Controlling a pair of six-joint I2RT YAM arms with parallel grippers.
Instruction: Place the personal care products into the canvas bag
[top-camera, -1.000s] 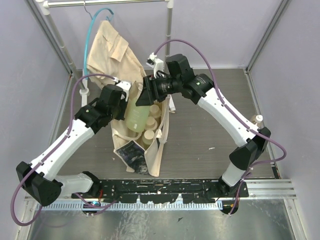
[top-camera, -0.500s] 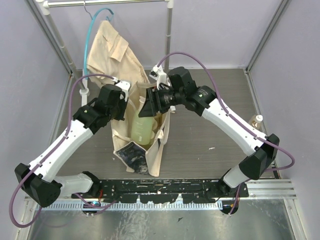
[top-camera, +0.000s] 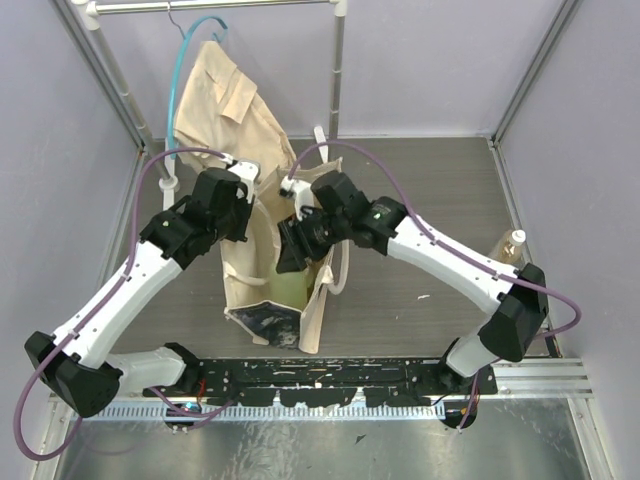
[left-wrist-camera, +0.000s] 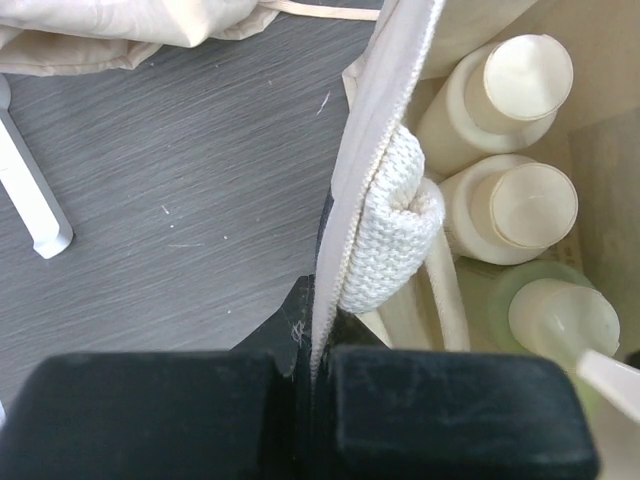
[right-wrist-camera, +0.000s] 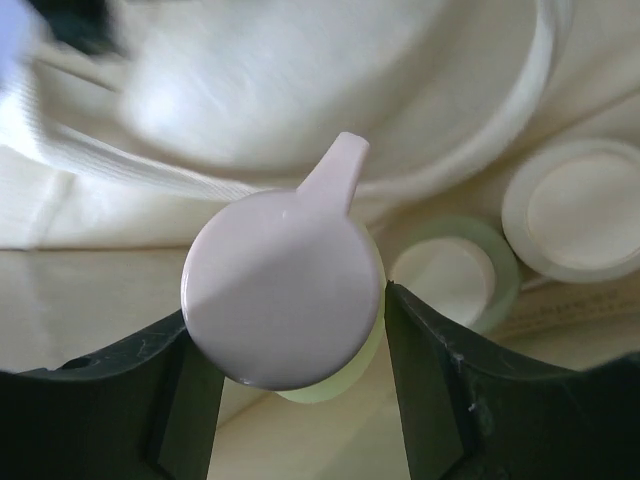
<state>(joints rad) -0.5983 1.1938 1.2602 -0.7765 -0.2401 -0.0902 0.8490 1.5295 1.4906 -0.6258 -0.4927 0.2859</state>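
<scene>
- R gripper (right-wrist-camera: 290, 345) is clamped on the pump bottle (right-wrist-camera: 283, 300). Its black fingers (right-wrist-camera: 170, 400) hug both sides, w/ the round white pump top btw them and the spout pointing away from the cam.
- The pump bottle is low inside the bag (right-wrist-camera: 300, 90); a bit of pale green body peeks out under the top.
- Just beside it I see other bottles (right-wrist-camera: 585, 210) upright in the bag: one cream cap and one green-rimmed cap.
- L gripper (left-wrist-camera: 315, 360) is pinched shut on the bag's rim (left-wrist-camera: 375, 120). The cloth edge runs straight up out of the jaws.
- A woven handle (left-wrist-camera: 395, 230) is folded over just inside that rim. Past it I count two cream-capped bottles and a yellow-green one, packed close together.
- From the top cam, the bag stands btw both arms on the grey table (top-camera: 400, 310), w/ its dark printed panel (top-camera: 265, 322) at the near end.
- R gripper reaches into the bag's mouth from the right; L gripper holds the left rim.
- A tan shirt (top-camera: 225, 105) on a teal hanger (top-camera: 183, 70) hangs behind the bag.
- One small white-capped bottle (top-camera: 514, 240) sits out on the table, near the R arm's elbow.
</scene>
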